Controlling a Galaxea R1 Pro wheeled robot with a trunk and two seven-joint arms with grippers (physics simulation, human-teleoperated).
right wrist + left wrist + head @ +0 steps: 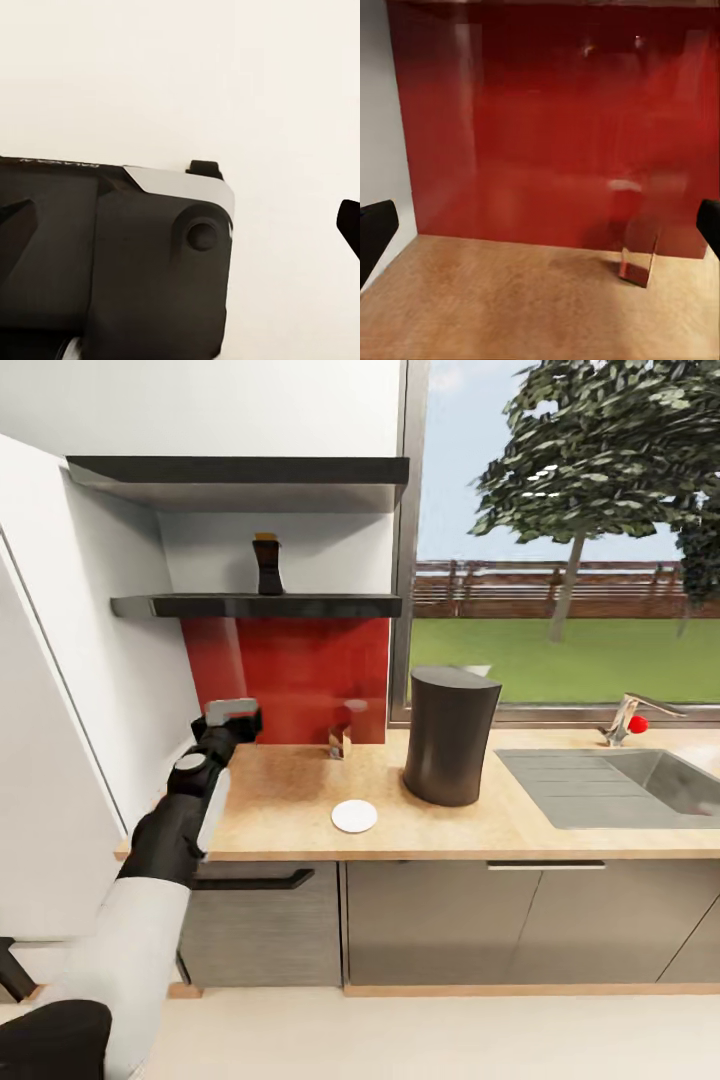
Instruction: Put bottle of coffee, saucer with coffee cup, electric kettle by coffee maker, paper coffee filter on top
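A dark brown bottle of coffee with a lighter brown cap [267, 565] is seen standing upright on the lower of two dark wall shelves [300, 605], above a glossy red backsplash panel [290, 670]. Its body is nearly black and narrows slightly toward the neck.

Below it, on the light wood-grain countertop [280, 800], a small transparent glass object [339, 741] stands close to the red panel; in the left wrist view the same clear piece [637, 259] is shown upright on the wood, tinted red by the panel behind it. What it is cannot be told. A small flat white round disc, the saucer or a filter [354, 816], lies near the counter's front edge. Beside it to the right, a tall dark grey flared cylinder, apparently the coffee maker [449, 735], stands upright, apart from the disc.

Further right, a grey sink [610, 785] with a chrome tap [628, 717] is set in the counter beneath a window.

The left gripper [232, 712] is held over the counter's left end, near the wall; its black fingers [375, 232] are spread wide with nothing between them. The right gripper's dark fingertips [349, 221] are seen at the frame edges, set apart, over a pale floor and a black robot part.
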